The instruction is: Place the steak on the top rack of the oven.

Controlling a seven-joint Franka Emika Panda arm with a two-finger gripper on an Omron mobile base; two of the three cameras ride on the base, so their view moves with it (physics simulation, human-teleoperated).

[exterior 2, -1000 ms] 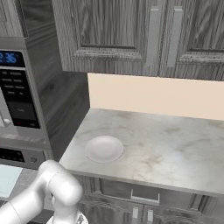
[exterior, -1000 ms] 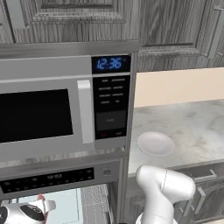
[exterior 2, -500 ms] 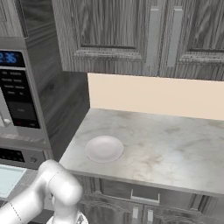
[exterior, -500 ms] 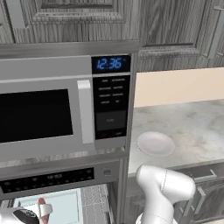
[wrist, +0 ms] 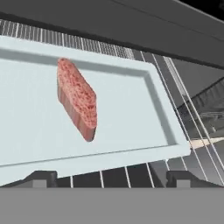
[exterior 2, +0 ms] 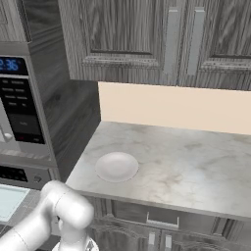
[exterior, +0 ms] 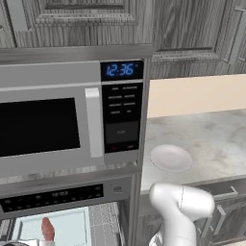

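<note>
Already the steak (wrist: 76, 98) lies on a pale tray (wrist: 131, 113) that sits on the top rack (wrist: 175, 92) inside the oven (exterior: 67, 194), below the microwave (exterior: 57, 125). In the hand view it is ahead of the hand (wrist: 111, 177) and a little to the left, apart from both fingertips (wrist: 41, 178), which stand spread with nothing between them. Its long axis runs on a slant, from far-left toward near-centre, the near end pointing back at the hand. I judge any coming move to be a straight retreat. A plate (exterior 2: 116, 166) stays on the counter (exterior 2: 196, 166).
</note>
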